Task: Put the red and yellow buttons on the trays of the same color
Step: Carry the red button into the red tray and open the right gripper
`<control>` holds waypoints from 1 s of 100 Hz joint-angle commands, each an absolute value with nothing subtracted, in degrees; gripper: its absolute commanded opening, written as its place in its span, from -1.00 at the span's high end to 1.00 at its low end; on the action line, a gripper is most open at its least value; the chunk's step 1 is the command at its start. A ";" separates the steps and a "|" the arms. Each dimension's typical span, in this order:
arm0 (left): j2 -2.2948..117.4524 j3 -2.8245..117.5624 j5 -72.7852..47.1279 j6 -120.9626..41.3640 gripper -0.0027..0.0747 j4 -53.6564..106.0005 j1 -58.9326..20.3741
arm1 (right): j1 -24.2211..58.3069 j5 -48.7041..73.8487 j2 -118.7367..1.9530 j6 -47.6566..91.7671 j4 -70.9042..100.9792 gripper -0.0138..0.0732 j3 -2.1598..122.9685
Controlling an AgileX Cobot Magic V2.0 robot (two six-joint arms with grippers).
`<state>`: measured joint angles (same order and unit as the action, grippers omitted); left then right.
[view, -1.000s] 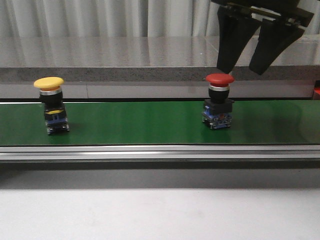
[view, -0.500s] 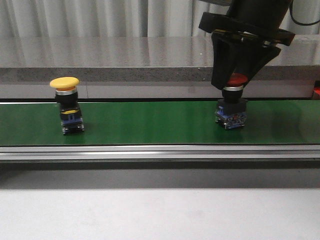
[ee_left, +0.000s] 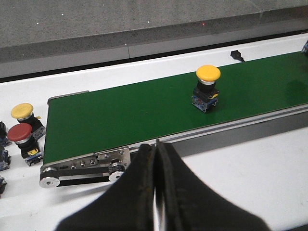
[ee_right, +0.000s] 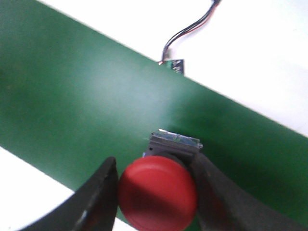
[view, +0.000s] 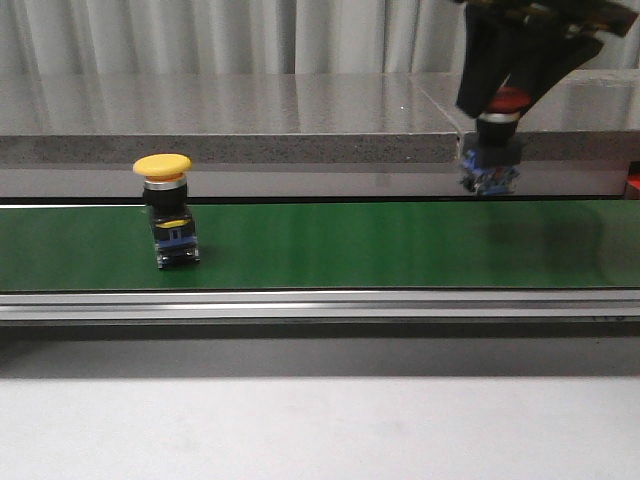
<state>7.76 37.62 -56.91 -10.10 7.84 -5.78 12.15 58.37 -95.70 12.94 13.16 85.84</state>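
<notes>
My right gripper (view: 510, 95) (ee_right: 158, 187) is shut on the red button (view: 497, 140) (ee_right: 159, 191), holding it by the mushroom cap above the green belt (view: 330, 245) (ee_right: 72, 96). The yellow button (view: 168, 208) (ee_left: 207, 87) stands upright on the belt at the left. My left gripper (ee_left: 156, 185) is shut with nothing in it, hovering over the white table in front of the belt's end. Part of a red tray is in view at the right edge.
A spare yellow button (ee_left: 24, 115) and a spare red button (ee_left: 22, 139) stand on the table past the belt's roller end (ee_left: 82, 168). A small sensor with wires (ee_right: 175, 62) sits at the belt's far edge. A grey ledge (view: 250, 120) runs behind the belt.
The right gripper came down, closed on the red button and lifted it off the belt, up and to the right. The yellow button rode the belt to the right.
</notes>
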 commanded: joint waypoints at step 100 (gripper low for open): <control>8.68 38.87 -53.03 -9.50 0.99 9.06 -6.15 | -27.58 45.89 -99.93 6.17 17.07 0.23 88.53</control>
